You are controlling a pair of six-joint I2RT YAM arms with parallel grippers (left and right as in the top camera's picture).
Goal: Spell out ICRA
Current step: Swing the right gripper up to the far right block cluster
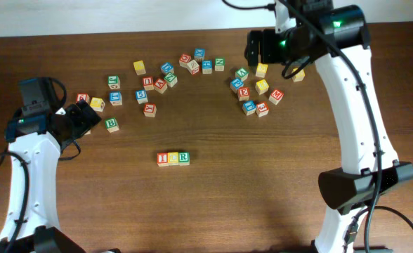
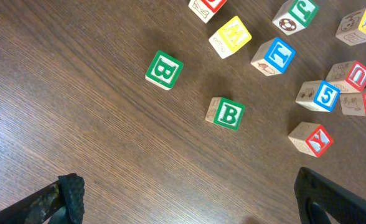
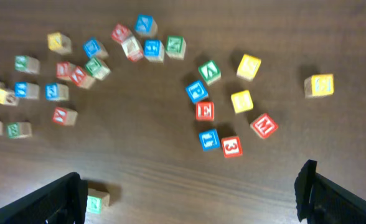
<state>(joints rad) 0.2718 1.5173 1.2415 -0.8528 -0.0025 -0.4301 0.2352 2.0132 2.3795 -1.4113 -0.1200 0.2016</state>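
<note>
— Right pincer [image 3: 191,186], condition?
— Fingers [image 3: 58,202] stand wide apart at the two bottom corners of its wrist view, with nothing held between them. On the overhead frame it hangs at upper right, just above the right group [image 1: 244,93] of loose blocks.
— Left pincer [image 2: 189,186]?
— Likewise apart, gripping nothing; bare wood between the fingertips. On the overhead frame it sits at mid-left, at the edge of the left group [image 1: 115,98].
— Location of the word?
— Three blocks form a row at lower centre of the overhead frame: I [image 1: 163,159], C [image 1: 173,158], R [image 1: 184,158], reading left to right, letters up, each touching its neighbour. Row lies level with the frame's bottom edge, well apart from both pincers.
— And the A?
— Apart from the row. A [image 2: 365,102] shows at the right edge of the left wrist view, red face, partly cut by the frame, just below a red U [image 2: 351,74]. That places it in the left group, above the row on the overhead frame.
— Further items?
— Two green B blocks [image 2: 226,114] lie nearest the left pincer, apart from each other. One green block [image 3: 98,200] sits at the bottom of the right wrist view, just beside the finger on frame left; its letter is too blurred to read.
</note>
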